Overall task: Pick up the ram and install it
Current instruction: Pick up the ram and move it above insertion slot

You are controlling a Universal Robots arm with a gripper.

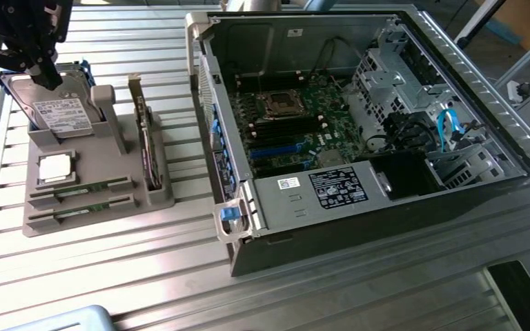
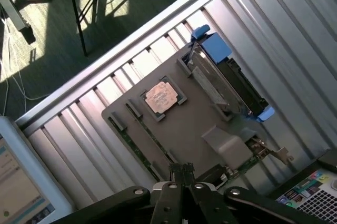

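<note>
Two ram sticks, thin green boards, lie on edge in the front slots of a grey holder (image 1: 108, 207): one ram (image 1: 83, 187) behind, the other ram (image 1: 79, 211) nearer the front. In the wrist view one ram stick (image 2: 151, 139) sits in a long slot of the same holder (image 2: 195, 124). My black gripper (image 1: 50, 77) hangs high over the holder's back end, above the hard drive, well away from the sticks. In the wrist view its fingertips (image 2: 182, 170) are pressed together with nothing between them.
The holder also carries a silver hard drive (image 1: 58, 110) in a blue bracket, a CPU (image 1: 58, 167) and an upright expansion card (image 1: 143, 131). At the exterior view's right lies an open computer case (image 1: 486, 89) with its motherboard's black memory slots (image 1: 288, 127). A slatted metal table (image 1: 136, 276) lies beneath.
</note>
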